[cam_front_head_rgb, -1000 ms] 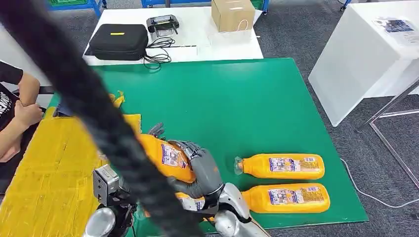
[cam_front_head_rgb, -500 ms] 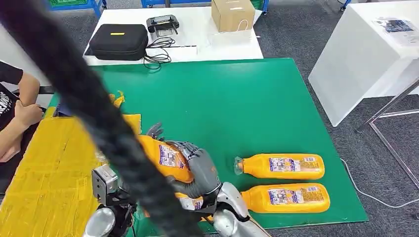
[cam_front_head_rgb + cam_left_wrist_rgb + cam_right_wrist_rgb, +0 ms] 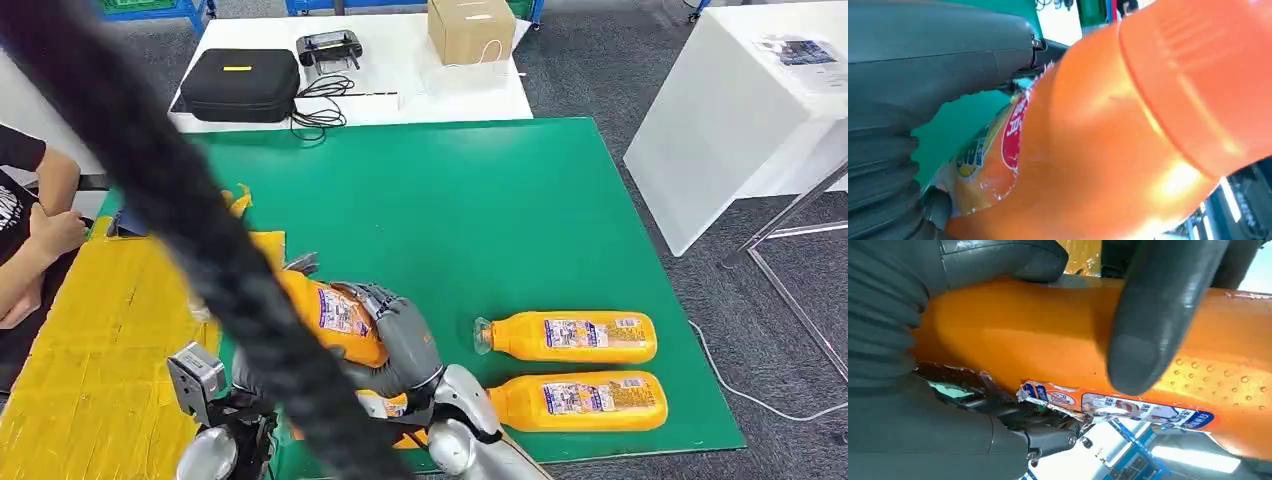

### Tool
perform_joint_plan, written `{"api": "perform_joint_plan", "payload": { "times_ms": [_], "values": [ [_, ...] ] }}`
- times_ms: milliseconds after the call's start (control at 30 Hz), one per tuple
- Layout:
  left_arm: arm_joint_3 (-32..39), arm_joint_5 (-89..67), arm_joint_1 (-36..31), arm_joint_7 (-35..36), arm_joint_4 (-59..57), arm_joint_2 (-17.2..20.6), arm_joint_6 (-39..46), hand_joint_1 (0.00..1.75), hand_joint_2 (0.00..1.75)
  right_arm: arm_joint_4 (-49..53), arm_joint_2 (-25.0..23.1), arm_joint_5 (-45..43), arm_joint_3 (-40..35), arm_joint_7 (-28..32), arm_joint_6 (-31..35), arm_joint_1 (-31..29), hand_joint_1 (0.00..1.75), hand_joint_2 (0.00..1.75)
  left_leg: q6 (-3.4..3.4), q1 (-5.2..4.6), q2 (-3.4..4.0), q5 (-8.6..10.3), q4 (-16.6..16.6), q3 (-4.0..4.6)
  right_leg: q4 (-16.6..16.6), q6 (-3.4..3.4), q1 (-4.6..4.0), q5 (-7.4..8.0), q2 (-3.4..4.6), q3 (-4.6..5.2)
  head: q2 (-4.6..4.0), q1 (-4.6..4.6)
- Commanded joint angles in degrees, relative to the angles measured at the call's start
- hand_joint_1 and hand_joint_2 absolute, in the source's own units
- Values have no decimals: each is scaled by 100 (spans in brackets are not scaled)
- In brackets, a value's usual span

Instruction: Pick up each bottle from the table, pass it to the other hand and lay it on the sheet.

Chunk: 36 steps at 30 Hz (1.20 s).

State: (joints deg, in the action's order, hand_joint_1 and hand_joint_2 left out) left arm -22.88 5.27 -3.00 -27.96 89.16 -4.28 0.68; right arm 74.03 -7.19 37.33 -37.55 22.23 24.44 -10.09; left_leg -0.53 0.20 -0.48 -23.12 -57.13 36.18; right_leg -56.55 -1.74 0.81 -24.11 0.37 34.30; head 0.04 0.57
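My arms: silver, rounded shells at wrists. Right robot hand (image 3: 405,345): grey casing, darker fingers (image 3: 1153,315), smooth rounded tips. Left robot hand (image 3: 923,95): grey ribbed cover, thick grey thumb, small screw at seam. Boxy silver-grey block on my left wrist. Thick black braided cable (image 3: 170,200) crossing my head view.

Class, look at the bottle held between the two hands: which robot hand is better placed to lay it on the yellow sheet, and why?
Left. The yellow sheet lies on the robot's left, and the left robot hand is on that side of the bottle. The right robot hand grips from the far side, so it would have to cross over.
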Motion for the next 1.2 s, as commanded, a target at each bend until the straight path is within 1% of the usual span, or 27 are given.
{"api": "perform_joint_plan", "payload": {
  "times_ms": [33, 67, 100, 167, 233, 333, 367, 500, 533, 567, 600, 633, 667, 700, 767, 800, 833, 900, 933, 967, 1000, 1033, 1100, 1133, 1167, 1200],
  "values": [
    [87, 149, -269, -75, 15, -129, 154, 175, 175, -485, 166, -1, -116, -25, 0, 20, 175, 175, 2, 8, -12, -8, 3, -26, 11, 5, -10, -10, -19, -36, 0, -2],
    [102, 179, -262, -85, 30, -140, 168, 175, 175, -487, 165, -3, -111, -33, 4, 26, 175, 175, 1, 6, -11, -5, 2, -17, 9, 4, -8, -6, -16, -25, 0, 0],
    [111, 195, -257, -91, 37, -146, 175, 175, 175, -489, 164, -4, -109, -36, 7, 28, 175, 175, 3, 17, -13, -21, -2, -47, 16, 9, -20, -19, -23, -64, 0, 0],
    [128, 265, -247, -112, 68, -158, 197, 175, 175, -499, 157, -11, -95, -55, 14, 36, 175, 175, 1, 7, -9, -5, 2, -15, 9, 3, -8, -6, -14, -23, 0, 0],
    [141, 308, -240, -126, 85, -169, 213, 175, 175, -501, 150, -17, -81, -66, 23, 41, 175, 175, 2, 14, -12, -17, -1, -40, 15, 7, -17, -16, -21, -54, 0, 0],
    [141, 308, -240, -126, 85, -169, 213, 175, 175, -501, 150, -17, -81, -66, 23, 41, 175, 175, 1, 4, -10, -3, 3, -12, 8, 3, -5, -4, -14, -18, 0, 0],
    [142, 315, -240, -128, 85, -169, 215, 175, 175, -497, 150, -20, -75, -69, 26, 44, 175, 175, 1, 10, -13, -9, 2, -26, 12, 5, -11, -10, -19, -37, 0, 0],
    [147, 362, -249, -142, 81, -182, 226, 175, 175, -442, 134, -42, -13, -84, 89, 75, 175, 175, 0, 5, -10, -2, 3, -12, 8, 3, -6, -4, -15, -19, 0, -2],
    [140, 375, -255, -144, 82, -183, 224, 175, 175, -409, 128, -55, 21, -76, 131, 92, 152, 175, 1, 10, -14, -10, 1, -28, 12, 6, -13, -11, -22, -40, 0, 0],
    [139, 378, -258, -144, 81, -183, 224, 175, 175, -378, 122, -64, 46, -71, 168, 108, 47, 175, 1, 9, -14, -6, 1, -20, 10, 4, -11, -8, -21, -30, 0, 0],
    [139, 378, -258, -144, 81, -183, 224, 175, 175, -378, 122, -64, 46, -71, 168, 108, 47, 175, 2, 13, -17, -14, -1, -35, 13, 6, -15, -15, -26, -49, 0, -2],
    [139, 378, -258, -144, 81, -183, 224, 175, 175, -378, 122, -64, 46, -71, 168, 108, 47, 175, 2, 11, -15, -9, 0, -25, 11, 5, -13, -11, -23, -37, 0, 0],
    [133, 377, -261, -144, 83, -180, 224, 175, 175, -307, 114, -96, 99, -51, 244, 144, 0, 175, 1, 9, -14, -8, 1, -23, 10, 5, -10, -10, -22, -33, 0, 0],
    [133, 377, -259, -144, 88, -178, 225, 175, 175, -282, 117, -106, 117, -52, 258, 151, 0, 175, 1, 5, -13, -3, 2, -12, 7, 3, -6, -6, -19, -19, 0, -2],
    [168, 283, -258, -210, 121, -150, 330, 175, 175, -64, 142, -132, 240, -25, 414, 218, 0, 175, 2, 15, -16, -18, -4, -38, 12, 7, -18, -18, -25, -53, 0, -2],
    [180, 97, -274, -250, 137, -115, 467, 175, 175, 90, 167, -126, 297, 4, 494, 270, 0, 175, 1, 3, -9, -4, 2, -12, 5, 3, -4, -6, -13, -19, 0, -2],
    [187, -556, -320, -337, 140, -34, 934, 175, 175, 350, 215, -107, 387, 28, 586, 344, 0, 175, 2, 9, -5, -12, -3, -25, 7, 5, -11, -11, -12, -34, 0, 0],
    [187, -1992, -431, -277, 52, 98, 1879, 175, 175, 853, 304, -51, 546, 45, 703, 501, 0, 175, 1, 2, -13, -4, -2, -6, 1, 4, -4, -7, -17, -14, 0, 0],
    [174, -3083, -532, -2, -49, 220, 2349, 175, 175, 1220, 363, 13, 674, 57, 757, 614, 0, 175, 2, 9, -13, -12, -6, -20, 3, 6, -11, -14, -20, -31, 0, -2],
    [176, -3797, -628, 298, -176, 347, 2490, 175, 175, 1479, 400, 79, 781, 26, 775, 703, 0, 175, 1, 2, -16, -2, -1, -6, 1, 3, -3, -7, -20, -13, 0, -2],
    [202, -4278, -726, 609, -260, 428, 2452, 175, 175, 1708, 437, 115, 895, -7, 763, 775, 0, 175, 2, 5, -25, -8, -4, -17, 1, 6, -7, -15, -32, -30, 0, -2],
    [252, -5011, -887, 1000, -476, 587, 2421, 175, 175, 1997, 468, 85, 1053, -23, 740, 877, 0, 175, 1, 1, -19, 1, 1, -4, 1, 4, -2, -6, -22, -11, 0, -2],
    [349, -6729, -1151, 1758, -849, 821, 2551, 175, 175, 2373, 505, -182, 1241, 76, 563, 982, 0, 175, 4, 9, -24, -12, -3, -33, 4, 9, -12, -17, -32, -47, 0, 0],
    [386, -6931, -1258, 1829, -981, 872, 2556, 175, 175, 2530, 521, -285, 1330, 97, 486, 1035, 0, 175, 2, 0, -22, 2, 4, -9, 2, 5, -1, -5, -24, -17, 0, -2],
    [386, -6931, -1258, 1829, -981, 872, 2556, 175, 175, 2530, 521, -285, 1330, 97, 486, 1035, 0, 175, 4, 5, -21, -2, 1, -18, 3, 7, -7, -8, -25, -27, 0, -2],
    [394, -6936, -1298, 1814, -1047, 875, 2550, 175, 175, 2581, 524, -292, 1352, 89, 451, 1058, 0, 175, 2, 2, -17, 0, 2, -13, 2, 5, -3, -5, -21, -18, 0, 0]
  ]
}}
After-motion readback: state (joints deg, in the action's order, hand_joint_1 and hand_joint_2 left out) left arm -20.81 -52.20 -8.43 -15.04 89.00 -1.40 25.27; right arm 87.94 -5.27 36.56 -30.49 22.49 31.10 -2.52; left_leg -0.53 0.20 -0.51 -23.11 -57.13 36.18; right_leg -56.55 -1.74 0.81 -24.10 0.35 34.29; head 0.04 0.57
